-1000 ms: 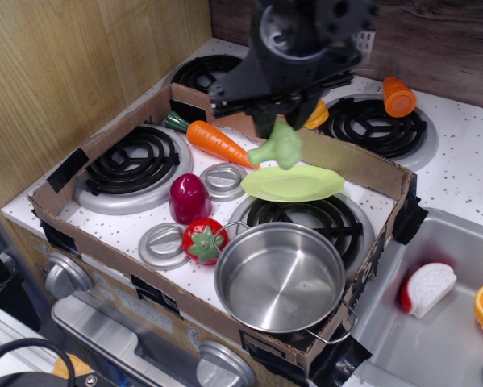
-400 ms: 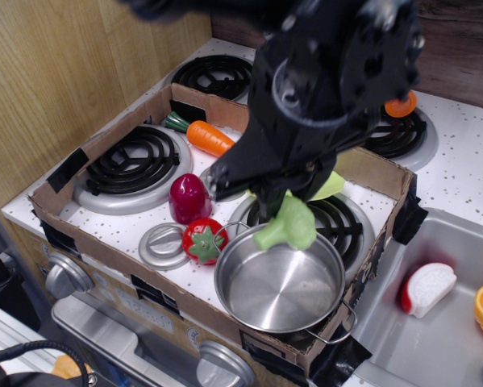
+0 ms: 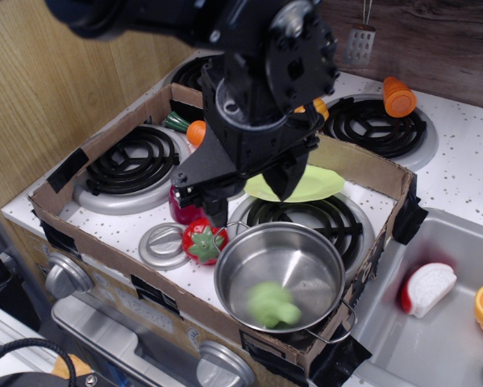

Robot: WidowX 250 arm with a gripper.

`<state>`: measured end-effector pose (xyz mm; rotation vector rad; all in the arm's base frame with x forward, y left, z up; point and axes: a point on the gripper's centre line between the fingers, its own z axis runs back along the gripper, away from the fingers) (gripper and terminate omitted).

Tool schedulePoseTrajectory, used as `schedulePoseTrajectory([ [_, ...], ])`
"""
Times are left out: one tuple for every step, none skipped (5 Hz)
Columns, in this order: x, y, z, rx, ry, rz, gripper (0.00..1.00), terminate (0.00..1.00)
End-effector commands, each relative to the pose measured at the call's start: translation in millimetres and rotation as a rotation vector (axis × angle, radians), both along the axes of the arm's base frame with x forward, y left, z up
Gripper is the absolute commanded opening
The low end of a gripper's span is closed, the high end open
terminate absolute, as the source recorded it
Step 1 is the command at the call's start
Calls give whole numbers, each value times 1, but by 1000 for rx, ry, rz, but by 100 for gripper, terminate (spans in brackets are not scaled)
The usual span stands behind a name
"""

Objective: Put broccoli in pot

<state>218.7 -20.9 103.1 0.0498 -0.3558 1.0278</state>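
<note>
Broccoli [image 3: 272, 305], blurred, inside pot [image 3: 306, 250], low on the near side of the floor, clear of the gripper. Pot at front right of cardboard tray [image 3: 362, 165], over the front-right burner [image 3: 338, 216]. Gripper [image 3: 253, 193] above the pot's far-left rim, fingers spread apart and holding nothing: one dark finger [image 3: 217, 211] down beside the tomato [image 3: 202, 240], the other [image 3: 288, 179] in front of the plate [image 3: 318, 185]. Plate lime green, behind the pot, partly hidden by the arm. Tomato just left of the pot, near its wire handle. Maroon toy [image 3: 183, 211] behind the tomato, mostly hidden. Carrot [image 3: 194, 131] largely covered by the arm, only its orange end and green top showing. Orange toy [image 3: 399, 96] on the far-right burner. Sink [image 3: 435, 339] at right, with a red-and-white toy [image 3: 427, 288].
</note>
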Motion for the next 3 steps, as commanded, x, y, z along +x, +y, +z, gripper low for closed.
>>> schedulePoseTrajectory([
  [21, 11, 20, 35, -37, -114, 100, 0],
  [21, 11, 20, 35, -37, -114, 100, 0],
  [21, 11, 20, 35, -37, -114, 100, 100],
])
